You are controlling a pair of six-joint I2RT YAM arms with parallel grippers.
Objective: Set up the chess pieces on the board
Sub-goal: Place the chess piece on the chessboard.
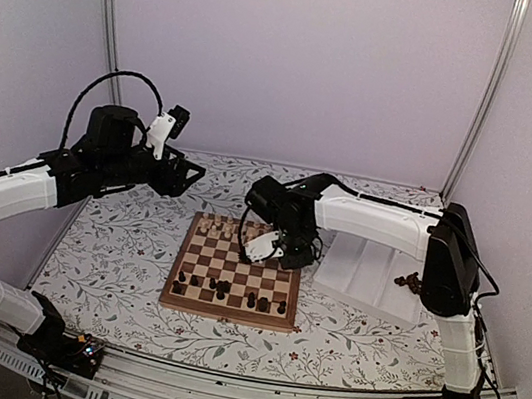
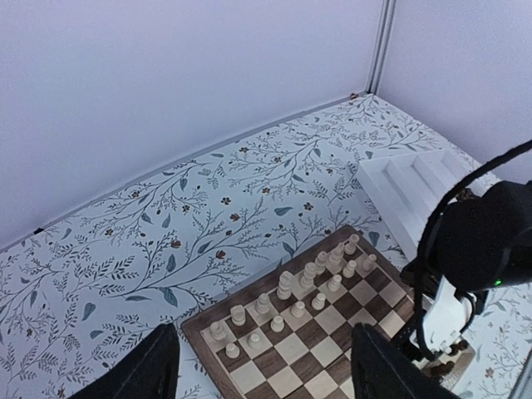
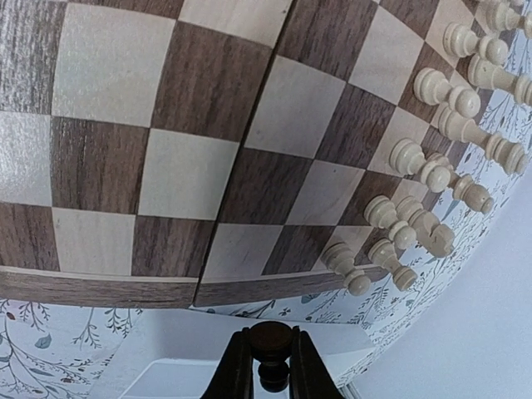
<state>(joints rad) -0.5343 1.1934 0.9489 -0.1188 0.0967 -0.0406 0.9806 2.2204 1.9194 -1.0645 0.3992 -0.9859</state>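
The board (image 1: 237,268) lies mid-table, with several dark chess pieces (image 1: 221,290) on its near rows and pale ones (image 1: 226,226) along its far rows. My right gripper (image 3: 270,366) is shut on a dark chess piece (image 3: 270,339), its round base showing between the fingers. It hangs over the board, near its right border; the top view shows this gripper (image 1: 284,255) by the board's right side. My left gripper (image 2: 266,374) stands open and empty, high over the board's (image 2: 332,324) far-left corner, seen as the left gripper (image 1: 192,177) in the top view.
A white ridged tray (image 1: 371,272) sits right of the board, with several dark pieces (image 1: 408,280) lying on it. The tray (image 2: 407,179) also shows in the left wrist view. The tablecloth (image 1: 122,248) is floral. Walls enclose the back and both sides.
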